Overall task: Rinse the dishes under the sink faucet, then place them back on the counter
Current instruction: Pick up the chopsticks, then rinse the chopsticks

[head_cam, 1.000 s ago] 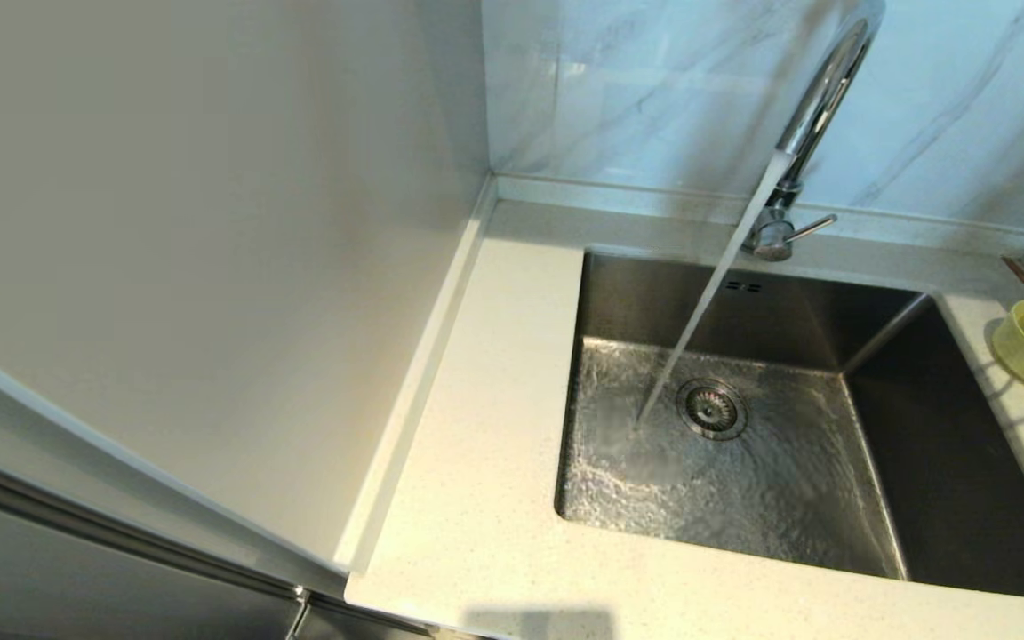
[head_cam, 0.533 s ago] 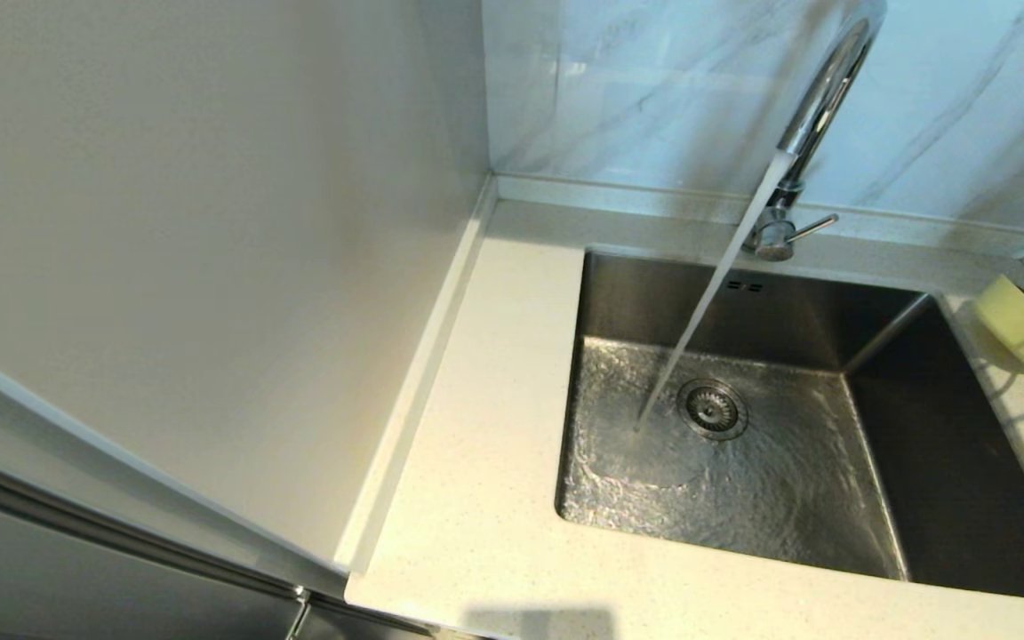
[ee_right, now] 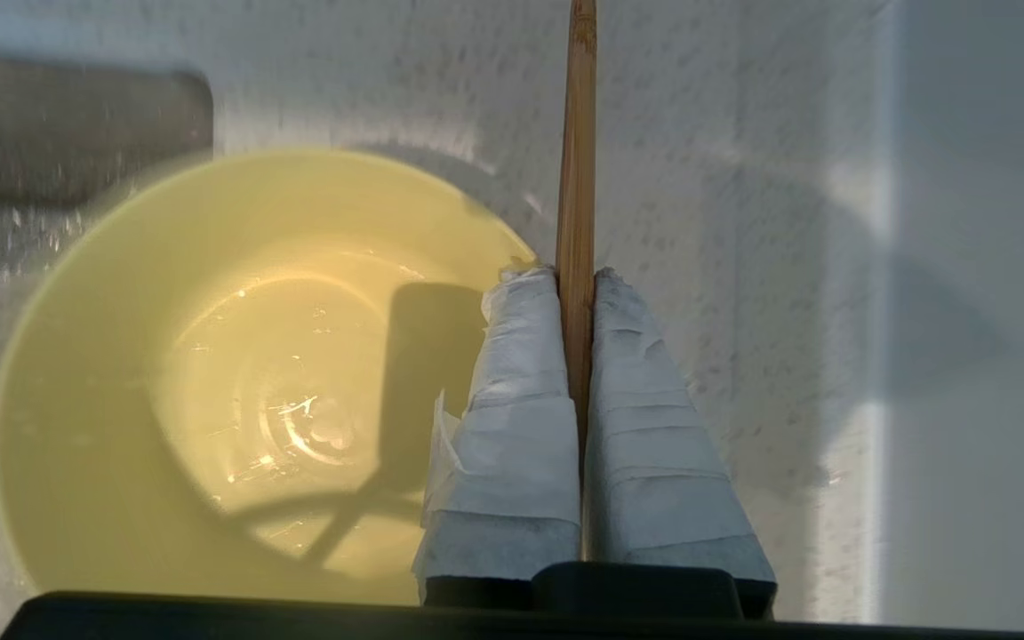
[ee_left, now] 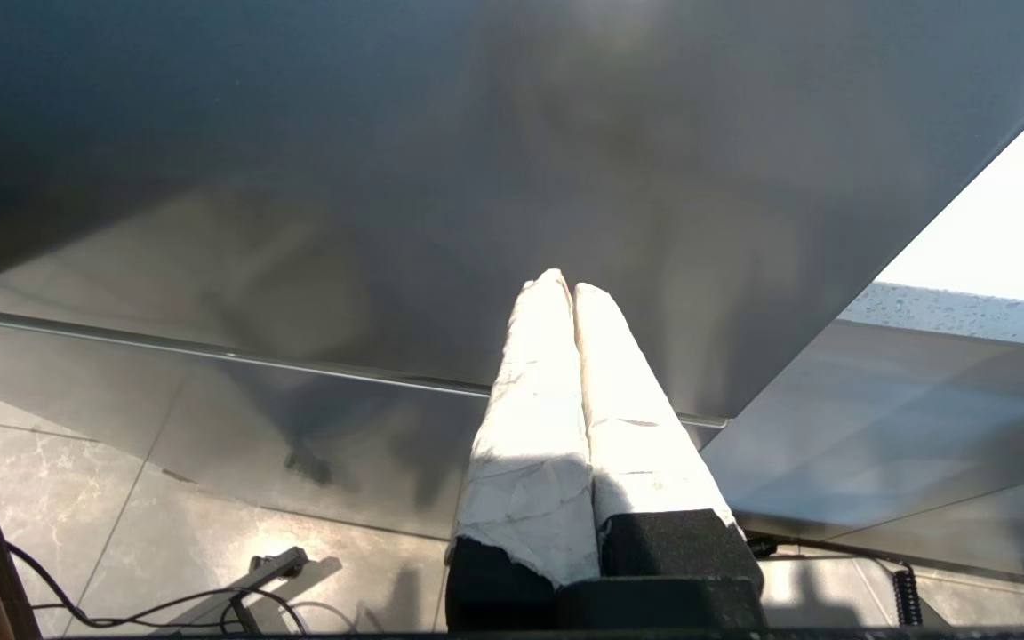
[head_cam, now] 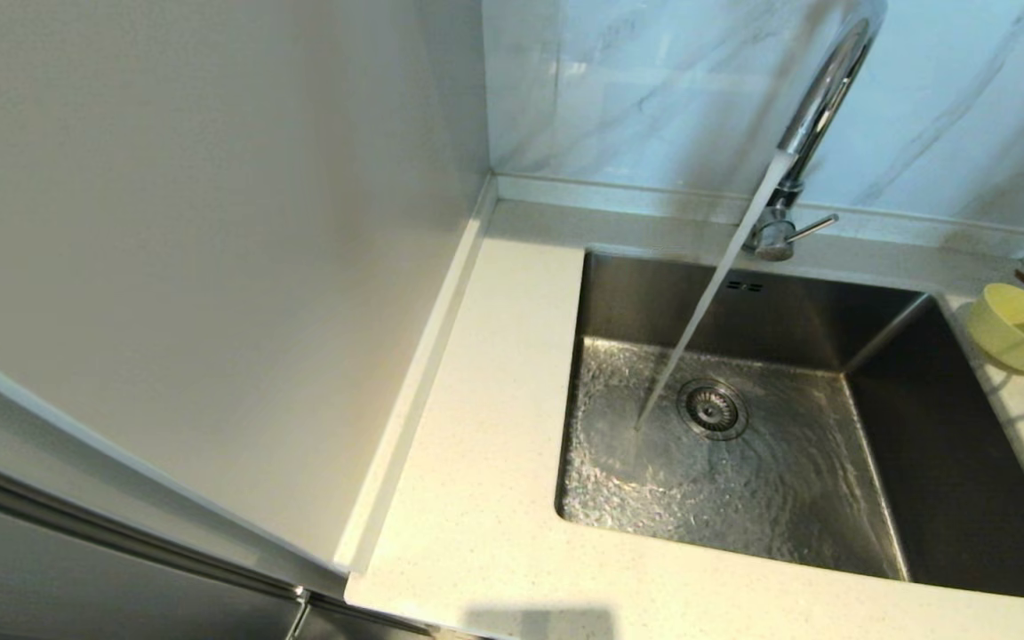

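Speckled stone counter point(head_cam: 476, 498) rings the sink point(head_cam: 885, 427); right gripper point(ee_right: 576, 280) clamps a chopstick.

You've got a veined marble backsplash point(head_cam: 654, 89) at the far side, plain white panel point(head_cam: 210, 222) on the left, w/ grey stone floor tiles point(ee_left: 121, 533) below.

My right gripper point(ee_right: 579, 284) had its jaws clamped on a chopstick point(ee_right: 579, 133); my left gripper point(ee_left: 563, 289) hung parked, jaws together.

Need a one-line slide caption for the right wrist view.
Right gripper shut on a wooden chopstick, beside the wet pale-yellow bowl on the speckled counter.
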{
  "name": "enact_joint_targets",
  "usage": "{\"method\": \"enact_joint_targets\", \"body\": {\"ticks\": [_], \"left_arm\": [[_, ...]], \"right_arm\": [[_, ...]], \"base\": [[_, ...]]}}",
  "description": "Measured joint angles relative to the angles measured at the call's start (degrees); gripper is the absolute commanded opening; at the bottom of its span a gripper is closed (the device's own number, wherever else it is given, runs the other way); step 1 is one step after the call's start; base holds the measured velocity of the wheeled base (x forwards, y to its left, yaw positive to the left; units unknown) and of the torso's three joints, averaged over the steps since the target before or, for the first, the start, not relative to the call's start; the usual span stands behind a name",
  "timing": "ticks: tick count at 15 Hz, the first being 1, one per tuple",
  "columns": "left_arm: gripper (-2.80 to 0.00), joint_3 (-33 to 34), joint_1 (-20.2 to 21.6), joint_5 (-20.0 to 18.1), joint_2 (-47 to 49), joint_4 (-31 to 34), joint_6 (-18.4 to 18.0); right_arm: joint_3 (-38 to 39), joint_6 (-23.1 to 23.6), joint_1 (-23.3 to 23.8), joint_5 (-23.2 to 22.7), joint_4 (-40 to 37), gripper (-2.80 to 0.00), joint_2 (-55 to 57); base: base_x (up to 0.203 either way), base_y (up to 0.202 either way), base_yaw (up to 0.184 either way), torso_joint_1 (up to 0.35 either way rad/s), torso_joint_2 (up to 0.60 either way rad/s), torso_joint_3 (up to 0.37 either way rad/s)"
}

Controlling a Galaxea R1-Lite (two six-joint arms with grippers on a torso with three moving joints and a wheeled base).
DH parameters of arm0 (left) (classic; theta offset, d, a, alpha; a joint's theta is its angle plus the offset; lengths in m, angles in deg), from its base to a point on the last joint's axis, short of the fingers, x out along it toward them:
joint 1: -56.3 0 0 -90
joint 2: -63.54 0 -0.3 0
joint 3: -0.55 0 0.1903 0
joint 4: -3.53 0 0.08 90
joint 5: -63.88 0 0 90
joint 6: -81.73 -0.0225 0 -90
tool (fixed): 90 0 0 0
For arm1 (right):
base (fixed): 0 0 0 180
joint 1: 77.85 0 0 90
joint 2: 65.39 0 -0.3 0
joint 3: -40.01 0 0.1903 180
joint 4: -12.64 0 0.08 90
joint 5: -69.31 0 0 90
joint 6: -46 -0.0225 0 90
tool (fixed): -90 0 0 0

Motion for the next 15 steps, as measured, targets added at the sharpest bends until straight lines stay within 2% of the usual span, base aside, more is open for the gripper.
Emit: {"method": "enact_joint_targets", "body": {"ticks": [10,13,15], "left_arm": [[-2.80,0.0,0.0,0.0,0.0,0.0,0.0],[-2.80,0.0,0.0,0.0,0.0,0.0,0.0],[-2.80,0.0,0.0,0.0,0.0,0.0,0.0]], "right_arm": [[0.1,-0.8,-1.0,1.5,0.7,-2.80,-2.3],[0.2,-6.1,-1.0,1.0,1.0,-2.80,-4.6],[2.1,-7.9,-1.0,0.3,0.9,-2.80,-7.8]], "base": [[0.000,0.000,0.000,0.000,0.00,0.000],[0.000,0.000,0.000,0.000,0.00,0.000],[0.000,0.000,0.000,0.000,0.00,0.000]]}}
